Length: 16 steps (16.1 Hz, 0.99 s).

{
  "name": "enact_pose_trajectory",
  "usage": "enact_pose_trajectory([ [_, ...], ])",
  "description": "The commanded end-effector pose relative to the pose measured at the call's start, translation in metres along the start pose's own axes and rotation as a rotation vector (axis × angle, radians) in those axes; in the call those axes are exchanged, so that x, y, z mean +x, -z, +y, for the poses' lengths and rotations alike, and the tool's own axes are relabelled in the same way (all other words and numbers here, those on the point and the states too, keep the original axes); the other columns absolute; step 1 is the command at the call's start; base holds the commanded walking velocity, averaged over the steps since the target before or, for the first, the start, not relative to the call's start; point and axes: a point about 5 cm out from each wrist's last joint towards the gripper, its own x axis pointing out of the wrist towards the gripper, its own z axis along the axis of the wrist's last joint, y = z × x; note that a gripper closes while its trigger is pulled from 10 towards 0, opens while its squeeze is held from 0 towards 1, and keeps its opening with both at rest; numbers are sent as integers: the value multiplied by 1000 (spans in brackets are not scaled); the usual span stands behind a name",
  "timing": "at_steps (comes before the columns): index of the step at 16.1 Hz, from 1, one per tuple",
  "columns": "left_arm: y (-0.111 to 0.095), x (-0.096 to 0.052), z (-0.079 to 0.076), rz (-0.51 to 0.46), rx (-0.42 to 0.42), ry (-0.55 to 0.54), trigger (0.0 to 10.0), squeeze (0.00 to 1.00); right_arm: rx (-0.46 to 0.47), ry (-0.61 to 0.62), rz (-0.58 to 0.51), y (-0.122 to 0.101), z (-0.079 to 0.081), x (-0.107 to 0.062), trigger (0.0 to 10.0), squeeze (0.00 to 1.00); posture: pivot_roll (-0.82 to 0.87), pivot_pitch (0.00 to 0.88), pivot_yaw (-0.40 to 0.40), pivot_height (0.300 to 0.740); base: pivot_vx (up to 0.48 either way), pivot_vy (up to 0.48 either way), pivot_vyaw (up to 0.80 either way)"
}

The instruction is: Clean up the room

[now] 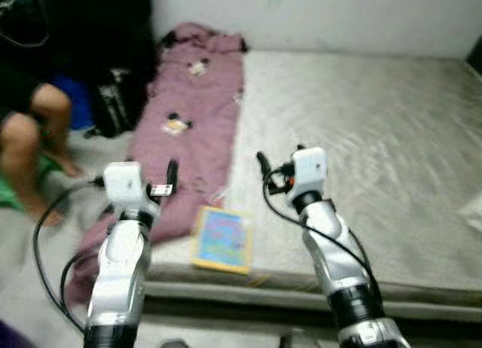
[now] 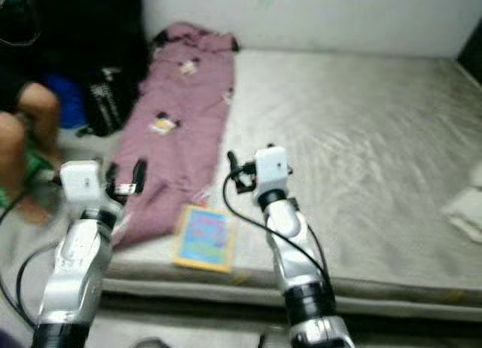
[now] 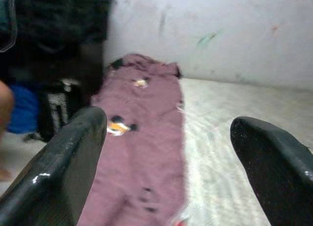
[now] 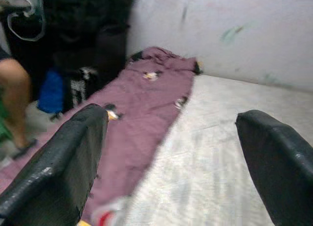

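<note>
At the far left a person's bent leg (image 1: 30, 137) shows beside the mattress, with a blue item (image 1: 74, 99) and a black bag (image 1: 114, 99) on the floor just beyond it, near the dark corner. The left gripper (image 1: 162, 184) is raised over the near left edge of the mattress (image 1: 361, 137), above the lower end of the mauve blanket (image 1: 192, 114); in the left wrist view its two black fingers (image 3: 63, 167) stand spread wide apart with nothing between them. The blanket lies in a long strip along the left side of the mattress, running from the far wall toward the near edge, where it drapes off the side, and it carries a few small dark and yellow prints. Just right of the blanket's near end, a colourful book (image 1: 222, 239) with a yellow border lies flat on the mattress close to its near edge, between the two arms. The right gripper (image 1: 263, 167) hovers above the mattress to the right of the book, and the right wrist view shows its fingers (image 4: 63, 157) also spread wide and holding nothing. A pale object (image 1: 473, 211) lies at the right edge of the mattress, too blurred to identify.
</note>
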Motion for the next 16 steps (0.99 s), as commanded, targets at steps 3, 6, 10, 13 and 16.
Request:
enact_pose_trajectory([
  [3, 5, 0, -4, 20, -7, 7, 10000, 0, -9, 24, -8, -3, -8, 2, 10000, 0, 46, 0, 5, 740, 0, -480, 0],
  [6, 5, 1, -5, 19, -3, 12, 10000, 0, -14, 23, -9, -3, -9, 2, 10000, 0, 45, 0, 4, 740, 0, -480, 0],
  [10, 4, 2, -6, 12, -8, 18, 10000, 0, -15, 19, -5, -3, -9, 3, 10000, 0, 46, 0, 2, 740, 0, -360, 0],
  [13, 2, 2, -6, -7, -19, 30, 10000, 0, -15, 20, -6, -4, -9, 4, 10000, 0, 45, 0, 2, 740, 0, 0, 0],
  [16, 1, 2, -9, -23, -42, 52, 10000, 0, -15, 23, -6, -4, -10, 4, 10000, 0, 43, 0, 1, 740, 0, 0, 0],
])
